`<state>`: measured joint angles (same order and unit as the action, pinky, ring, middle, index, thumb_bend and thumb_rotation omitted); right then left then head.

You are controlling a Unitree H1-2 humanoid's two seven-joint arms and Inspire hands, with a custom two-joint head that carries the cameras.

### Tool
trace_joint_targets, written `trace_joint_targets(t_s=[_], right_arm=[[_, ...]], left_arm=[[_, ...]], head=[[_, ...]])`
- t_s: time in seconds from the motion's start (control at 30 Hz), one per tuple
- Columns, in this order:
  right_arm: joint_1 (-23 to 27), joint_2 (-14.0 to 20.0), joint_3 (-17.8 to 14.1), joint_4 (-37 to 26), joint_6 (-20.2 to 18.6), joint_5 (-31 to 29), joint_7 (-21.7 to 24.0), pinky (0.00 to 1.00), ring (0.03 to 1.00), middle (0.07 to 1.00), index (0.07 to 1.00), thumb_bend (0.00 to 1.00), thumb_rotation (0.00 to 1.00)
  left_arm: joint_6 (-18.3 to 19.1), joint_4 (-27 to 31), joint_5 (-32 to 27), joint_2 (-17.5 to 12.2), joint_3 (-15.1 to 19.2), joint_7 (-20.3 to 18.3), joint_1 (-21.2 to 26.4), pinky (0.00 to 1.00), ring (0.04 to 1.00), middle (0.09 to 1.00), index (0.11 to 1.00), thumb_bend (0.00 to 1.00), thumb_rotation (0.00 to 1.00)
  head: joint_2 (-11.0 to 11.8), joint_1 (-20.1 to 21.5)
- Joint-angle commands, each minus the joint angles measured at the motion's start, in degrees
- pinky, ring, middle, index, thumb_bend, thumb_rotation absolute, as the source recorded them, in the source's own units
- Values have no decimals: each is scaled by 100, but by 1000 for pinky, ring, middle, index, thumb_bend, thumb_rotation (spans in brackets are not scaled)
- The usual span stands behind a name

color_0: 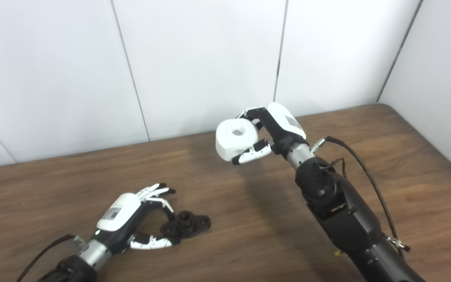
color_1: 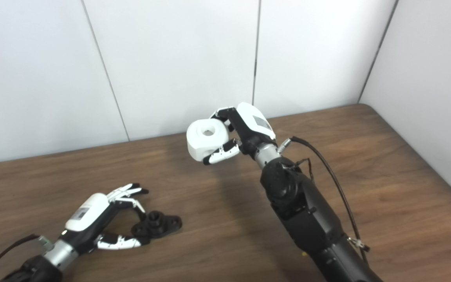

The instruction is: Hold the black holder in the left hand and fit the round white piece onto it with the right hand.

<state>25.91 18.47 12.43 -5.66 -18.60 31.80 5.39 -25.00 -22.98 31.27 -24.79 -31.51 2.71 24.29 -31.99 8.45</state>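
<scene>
The black holder (color_0: pixel 186 226) lies flat on the wooden table (color_0: pixel 249 219), a short peg standing up from its middle. My left hand (color_0: pixel 131 217) is just left of it, gripping its left end between thumb and fingers, thumb tip touching its near edge. It also shows in the right eye view (color_1: pixel 157 225). My right hand (color_0: pixel 266 135) is raised above the table's middle and is shut on the round white piece (color_0: pixel 235 141), a thick ring with a centre hole facing up. The piece is well above and right of the holder.
White wall panels (color_0: pixel 202 58) stand behind the table and along its right side. A black cable (color_0: pixel 370 184) loops off my right forearm. The table's right edge runs close to the side wall.
</scene>
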Motion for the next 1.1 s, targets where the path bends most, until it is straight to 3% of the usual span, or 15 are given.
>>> trace_joint_targets(t_s=[0.0,0.2,0.33,0.6,1.07], right_arm=[[117,-35,27,-257,160,-1,80,629,738,727,481,521,136],[-36,-158,145,-385,253,-25,236,646,738,720,480,523,135],[-146,-290,241,-470,184,-21,377,647,743,729,480,523,132],[-227,-359,357,-510,335,-72,574,622,738,731,480,521,133],[-124,-390,388,-551,521,-219,696,592,728,717,479,521,134]], left_arm=[[402,-415,706,-31,-368,-532,-337,927,947,873,484,524,57],[617,-279,683,50,-388,-711,-332,974,966,890,485,524,58],[574,-388,753,136,-432,-563,-276,951,958,886,484,524,61],[851,-223,671,216,-480,-814,-218,981,980,907,484,524,62],[962,-193,624,285,-569,-737,-196,986,973,899,485,524,59]], head=[[-9,3],[-119,-329],[-192,-535],[-293,-905],[-395,-1170]])
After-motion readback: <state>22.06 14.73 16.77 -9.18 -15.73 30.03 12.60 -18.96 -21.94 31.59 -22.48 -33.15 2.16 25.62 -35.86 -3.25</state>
